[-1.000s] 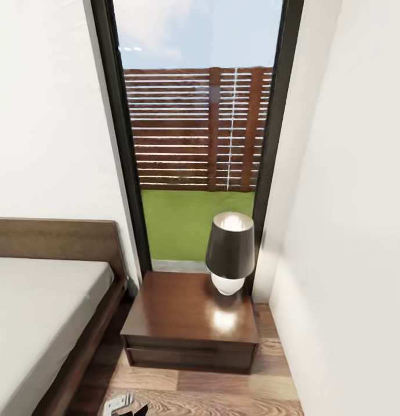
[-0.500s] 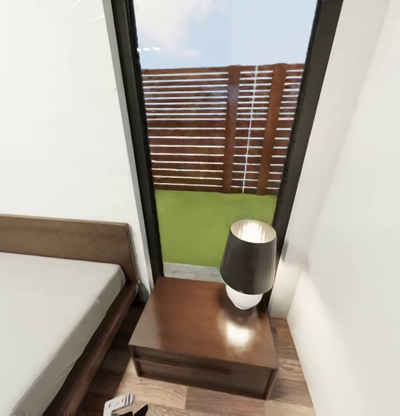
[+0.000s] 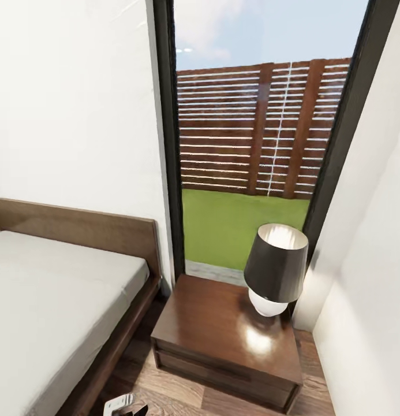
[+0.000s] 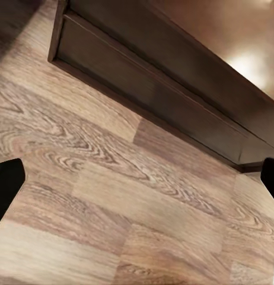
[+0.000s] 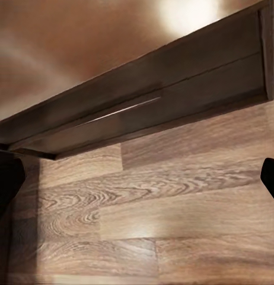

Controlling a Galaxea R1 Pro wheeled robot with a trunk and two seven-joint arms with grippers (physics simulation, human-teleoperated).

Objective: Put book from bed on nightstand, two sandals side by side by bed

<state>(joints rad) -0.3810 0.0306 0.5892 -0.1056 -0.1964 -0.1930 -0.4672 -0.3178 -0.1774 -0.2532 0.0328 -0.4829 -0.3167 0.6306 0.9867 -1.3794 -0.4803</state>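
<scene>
The bed (image 3: 55,300), with its grey mattress and dark brown frame, fills the left of the head view. Right of it stands a nightstand (image 3: 217,329) with a glossy brown top and one drawer. My left gripper (image 4: 137,181) is open over the plank floor, its black fingertips (image 4: 5,184) far apart, facing the nightstand's drawer front (image 4: 172,89). My right gripper (image 5: 137,178) is also open and empty above the floor, in front of the nightstand (image 5: 143,101). The book and the two sandals are out of view.
A black-shaded lamp (image 3: 276,268) on a white base stands at the nightstand's back right. Behind it a tall black-framed window (image 3: 251,133) shows fence and grass. A white wall (image 3: 373,300) closes in on the right. A narrow floor strip (image 3: 136,370) separates bed and nightstand.
The whole head view has shifted: the camera has turned left, so more of the bed shows and the nightstand, lamp and window sit further right in the picture.
</scene>
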